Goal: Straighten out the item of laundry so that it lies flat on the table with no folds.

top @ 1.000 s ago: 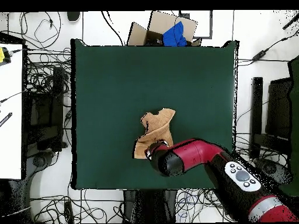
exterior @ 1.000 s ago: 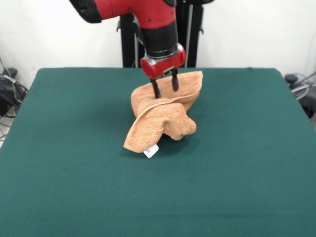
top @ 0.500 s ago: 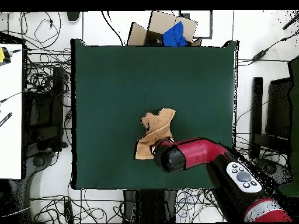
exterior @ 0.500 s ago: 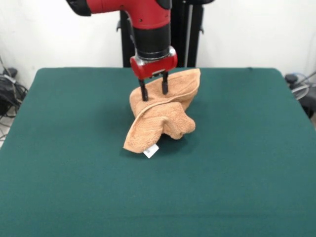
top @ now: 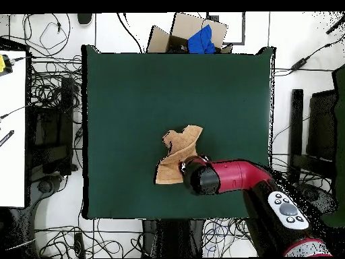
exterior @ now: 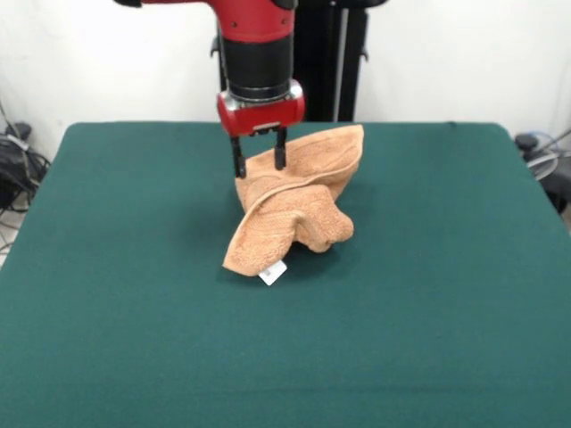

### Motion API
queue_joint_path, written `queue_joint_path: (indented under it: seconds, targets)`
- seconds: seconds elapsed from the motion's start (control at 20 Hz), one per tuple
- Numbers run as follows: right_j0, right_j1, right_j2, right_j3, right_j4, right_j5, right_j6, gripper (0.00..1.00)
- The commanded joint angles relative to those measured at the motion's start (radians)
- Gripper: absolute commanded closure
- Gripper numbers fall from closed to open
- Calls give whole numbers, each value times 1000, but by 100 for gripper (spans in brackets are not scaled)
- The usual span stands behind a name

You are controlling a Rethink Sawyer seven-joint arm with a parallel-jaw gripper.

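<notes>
I have the gripper [exterior: 260, 164] hanging straight down from the red and black arm [exterior: 257, 53], its two dark fingers [exterior: 238, 164] spread apart with a clear gap between them. The tips sit at the upper left edge of the orange-tan terry towel [exterior: 294, 209], one finger just off the cloth's edge and the other in front of the cloth; I cannot tell from here whether they touch the fabric, and nothing is clamped between them.

Below and to the right of the gripper, as the front camera shows it, the towel lies crumpled on the dark green table [exterior: 134, 339]. One flap spreads up and to the right of the fingers, with a flat woven band along its curved edge. A thick rolled fold runs down from beneath the fingers toward the near side, ending in a corner that carries a small white tag [exterior: 273, 273]. A bunched lump sits to the right of that fold.

From the overhead camera, the arm [top: 232, 179] covers the gripper, so I read nothing about the fingers there. The towel [top: 176, 155] shows as a bent, uneven shape lying up and to the left of the arm's end, roughly in the middle of the table [top: 135, 88], well away from every edge. Beyond the table's far edge a cardboard box [top: 182, 30] holds something blue [top: 203, 40]
</notes>
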Motion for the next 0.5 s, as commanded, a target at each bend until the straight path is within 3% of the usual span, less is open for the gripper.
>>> queue_joint_path:
  seconds: [0.05,0.5]
  targets:
    - [39,-26,-50,-74,81,45,192,0]
    - [32,6,-41,-117,135,55,154,0]
